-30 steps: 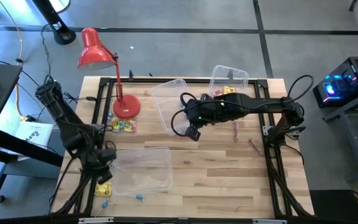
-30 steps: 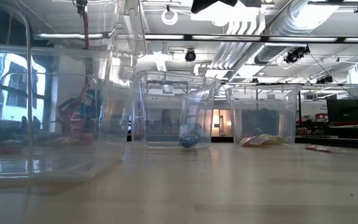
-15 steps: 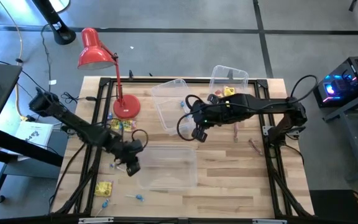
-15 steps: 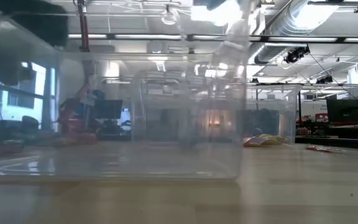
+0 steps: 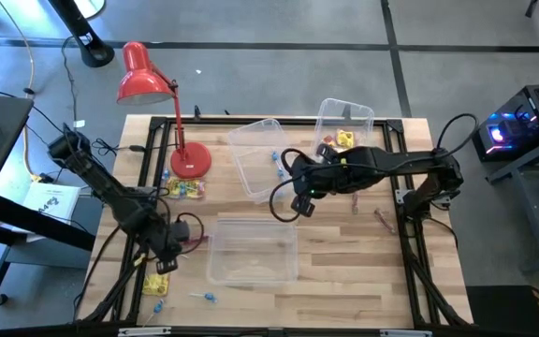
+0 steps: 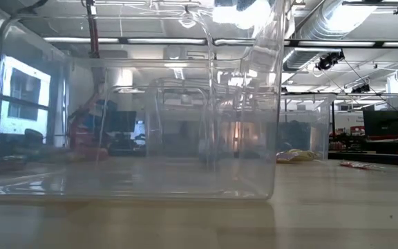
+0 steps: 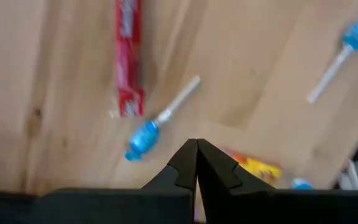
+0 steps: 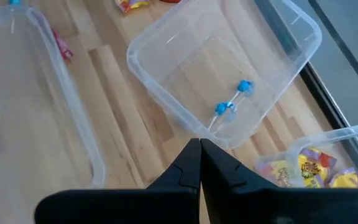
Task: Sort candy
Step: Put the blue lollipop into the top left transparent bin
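Note:
My left gripper (image 5: 167,255) (image 7: 196,151) is shut and hovers over the near-left table, beside the near clear bin (image 5: 251,249). Below it lie a red-pink stick (image 7: 128,62), a blue twist-wrapped piece (image 7: 143,138) and a yellow packet (image 7: 258,168). My right gripper (image 5: 300,206) (image 8: 199,148) is shut and empty, above the table's middle, near the tilted bin (image 5: 255,154) that holds blue pieces (image 8: 232,98). Yellow packets (image 5: 183,189) lie by the lamp base and more sit in the far-right bin (image 5: 344,126). Two red-pink sticks (image 5: 354,195) lie on the right.
A red desk lamp (image 5: 148,84) stands at the far left, its base (image 5: 191,161) on the table. Loose blue pieces (image 5: 209,298) and a yellow packet (image 5: 155,284) lie by the near-left edge. The near bin (image 6: 137,124) fills the low view. Bare wood lies near right.
My left arm reached toward the table's right against the near bin, then drew back toward the left. The bin slid along the table to the right and stays there. My right gripper drifted slightly right.

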{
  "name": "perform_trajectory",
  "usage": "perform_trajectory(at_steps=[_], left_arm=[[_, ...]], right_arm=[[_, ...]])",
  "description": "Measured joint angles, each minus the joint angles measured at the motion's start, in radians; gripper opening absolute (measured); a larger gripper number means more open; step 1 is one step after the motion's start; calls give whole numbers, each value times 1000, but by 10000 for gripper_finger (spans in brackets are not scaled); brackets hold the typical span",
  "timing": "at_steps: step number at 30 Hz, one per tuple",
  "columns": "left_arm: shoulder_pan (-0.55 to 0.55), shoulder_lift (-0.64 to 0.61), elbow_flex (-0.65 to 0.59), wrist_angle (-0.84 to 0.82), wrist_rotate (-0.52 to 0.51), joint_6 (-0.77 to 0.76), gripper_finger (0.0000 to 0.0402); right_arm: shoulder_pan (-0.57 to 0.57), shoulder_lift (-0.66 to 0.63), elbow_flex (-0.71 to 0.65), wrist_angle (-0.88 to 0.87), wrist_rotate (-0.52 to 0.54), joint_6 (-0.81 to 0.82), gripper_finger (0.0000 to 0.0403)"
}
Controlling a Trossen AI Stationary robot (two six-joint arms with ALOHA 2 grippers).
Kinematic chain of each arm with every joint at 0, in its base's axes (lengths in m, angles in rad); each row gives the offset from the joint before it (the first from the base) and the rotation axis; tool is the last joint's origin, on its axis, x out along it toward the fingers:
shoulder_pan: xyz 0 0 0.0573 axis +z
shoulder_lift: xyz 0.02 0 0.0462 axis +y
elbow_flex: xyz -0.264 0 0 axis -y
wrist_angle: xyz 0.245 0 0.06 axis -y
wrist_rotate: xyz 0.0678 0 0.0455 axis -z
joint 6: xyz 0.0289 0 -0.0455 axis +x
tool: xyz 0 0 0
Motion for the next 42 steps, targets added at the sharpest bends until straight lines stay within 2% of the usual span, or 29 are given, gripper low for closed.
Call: perform_trajectory(at_steps=[4, 9, 14, 20, 26, 33, 36, 40, 42], left_arm=[[5, 2, 0, -3, -19, 62, 35], [-10, 2, -12, 5, -22, 107, 107], [-51, 2, -78, 4, -22, 125, 171], [-71, 2, -171, 33, -22, 159, 199], [-71, 2, -247, 243, -26, 216, 199], [-71, -1, -286, 246, -27, 206, 194], [-70, -2, -289, 241, -27, 236, 157], [-69, -1, -288, 237, -24, 219, 54], [-69, 1, -270, 234, -12, 190, 45]], right_arm=[[-2, 0, 0, 0, 6, 0, 0], [-3, 0, 0, 1, 34, 4, 0], [-3, 0, 0, 0, 69, 26, 0], [-3, 0, 0, 1, 94, 26, 0], [-3, 0, 0, 2, 100, 26, 0], [-3, 0, 0, 6, 100, 26, 0], [-3, 0, 0, 7, 99, 26, 0], [-3, 0, 0, 7, 99, 27, 0], [-3, 1, 0, 7, 99, 26, 0]])
